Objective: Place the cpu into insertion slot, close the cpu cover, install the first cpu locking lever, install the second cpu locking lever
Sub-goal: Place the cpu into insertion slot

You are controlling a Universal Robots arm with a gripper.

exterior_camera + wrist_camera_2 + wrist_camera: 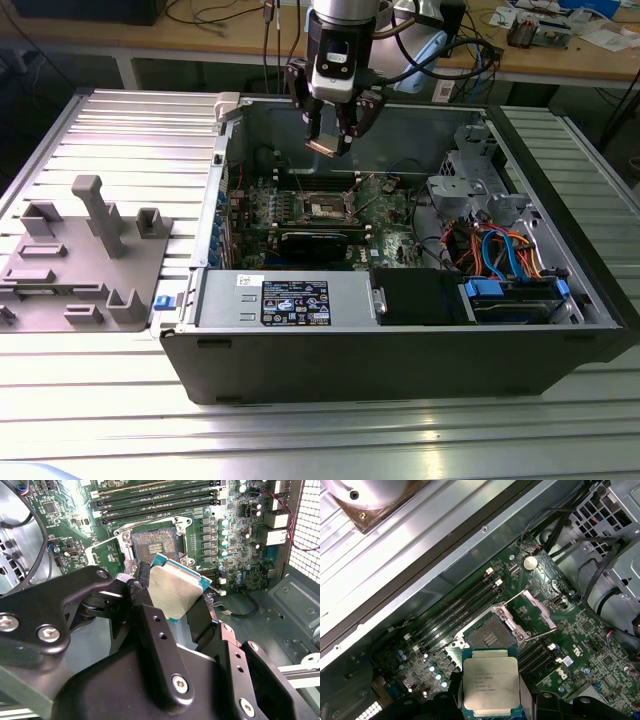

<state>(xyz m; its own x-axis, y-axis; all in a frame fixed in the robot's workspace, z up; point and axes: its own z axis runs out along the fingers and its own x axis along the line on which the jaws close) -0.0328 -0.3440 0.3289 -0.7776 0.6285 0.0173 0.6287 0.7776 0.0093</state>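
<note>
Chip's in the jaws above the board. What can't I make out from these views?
- cpu underside: turned away in both wrist views, too small in the exterior view.
- insertion slot near edge: behind the cpu in the second wrist view.
- Slot contacts' condition: too small in every view.
- gripper jaws' hold on the cpu edges: covered by the jaws in both wrist views.

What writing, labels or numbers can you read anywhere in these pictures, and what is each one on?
Nothing reads clearly enough to quote.
The cpu, held in the gripper: several printed lines on its silver top, too small to read.
Dark sticker on the grey box in the computer case: print and symbols, blurred.
White label beside it: too small.
Motherboard: white markings, illegible.
</note>
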